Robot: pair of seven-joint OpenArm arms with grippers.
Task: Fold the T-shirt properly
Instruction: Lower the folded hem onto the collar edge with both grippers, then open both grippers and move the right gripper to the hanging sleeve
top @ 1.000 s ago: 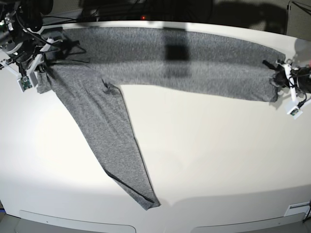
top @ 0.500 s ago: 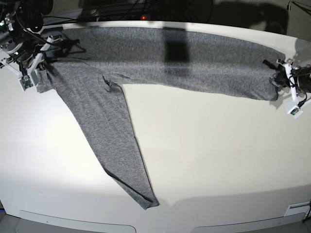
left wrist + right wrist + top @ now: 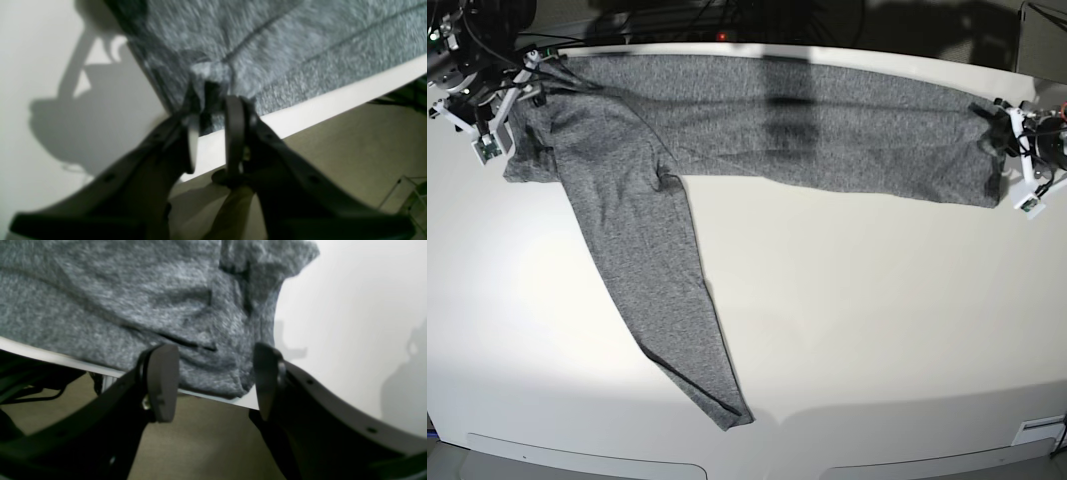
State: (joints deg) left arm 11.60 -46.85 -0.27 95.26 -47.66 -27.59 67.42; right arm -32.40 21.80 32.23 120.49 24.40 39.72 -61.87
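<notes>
T-shirt (image 3: 787, 125): heather-grey knit, spread in a wide band along the far edge of the white table (image 3: 857, 320), body running from one side to the other; one long sleeve (image 3: 652, 290) slants down toward the near edge
Left gripper (image 3: 211, 110): at the shirt's end on the base view's right, by the table edge; jaws slightly parted and opening, with a small bunch of grey fabric just let go at the fingertips
Right gripper (image 3: 213, 380): at the shirt's other end, on the base view's left; jaws spread wide, rumpled cloth lying just beyond the fingertips (image 3: 160, 383), nothing gripped
Floor (image 3: 350, 146): tan, beyond the table edge
</notes>
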